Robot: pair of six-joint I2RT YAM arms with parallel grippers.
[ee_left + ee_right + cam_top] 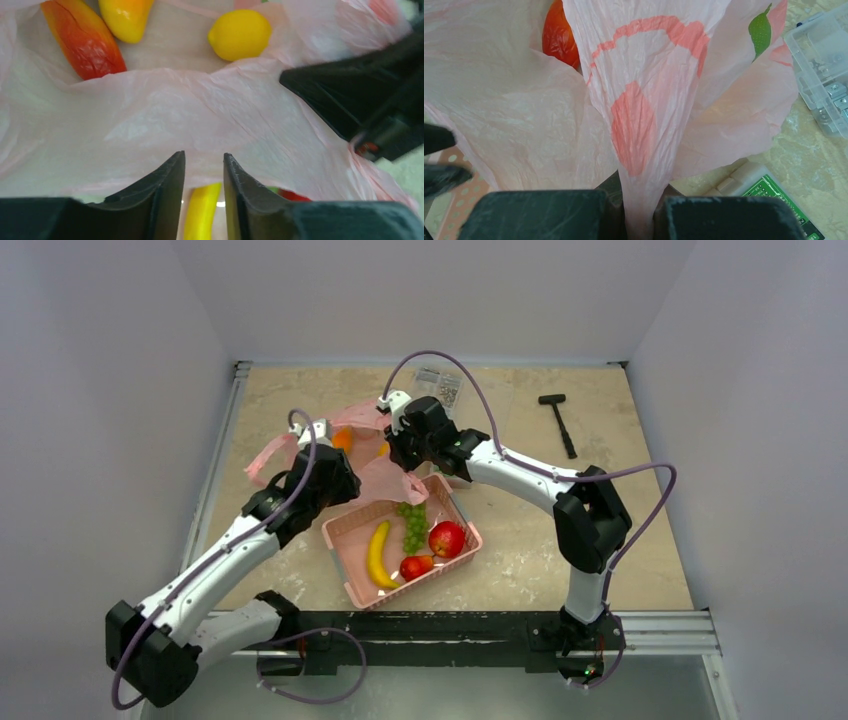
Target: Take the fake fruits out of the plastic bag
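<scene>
Pink floppy plastic bag [639,100], bunched film clamped in right gripper [636,197]; left gripper [204,160] narrowly apart. Glossy fake fruits [240,34] look light, slippery; grasp midsections.

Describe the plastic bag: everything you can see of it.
The plastic bag is thin, crinkled, translucent pink film with darker pink and green print. It slumps on the table, partly over the far end of the pink basket. The right gripper has its fingers pinched on a gathered strip of it, pulling it taut. Inside lie a lemon, a red-orange piece and a yellow-orange piece.
</scene>
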